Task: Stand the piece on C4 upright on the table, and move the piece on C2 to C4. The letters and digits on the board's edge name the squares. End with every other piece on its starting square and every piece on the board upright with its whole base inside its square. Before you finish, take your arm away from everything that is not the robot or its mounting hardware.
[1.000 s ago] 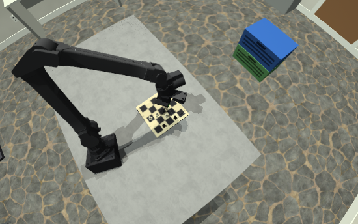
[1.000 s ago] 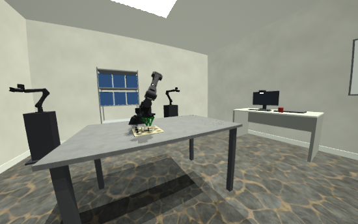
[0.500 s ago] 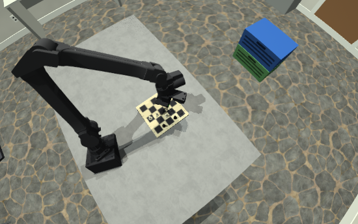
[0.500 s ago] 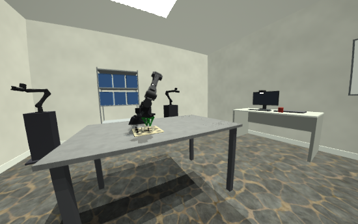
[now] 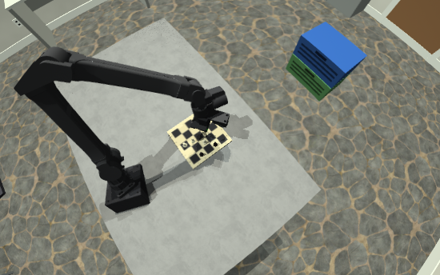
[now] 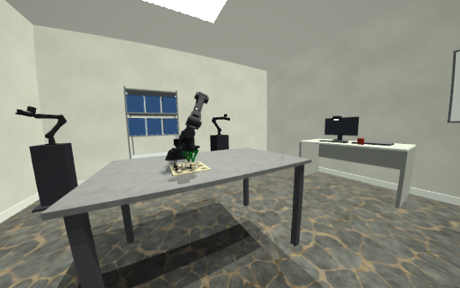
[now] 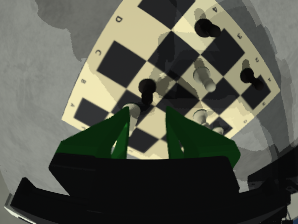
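The hand [image 7: 148,132] hung part-open and empty over the board [image 7: 100,52], one dark pawn [image 7: 147,90] just ahead, others [image 7: 204,28] beyond.

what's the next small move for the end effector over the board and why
Probably a short descent. In the wrist view the end effector hangs above the chessboard, its green fingers partly apart with nothing between them, and a dark piece stands just beyond the tips. Lowering would bring the fingers to either side of it.
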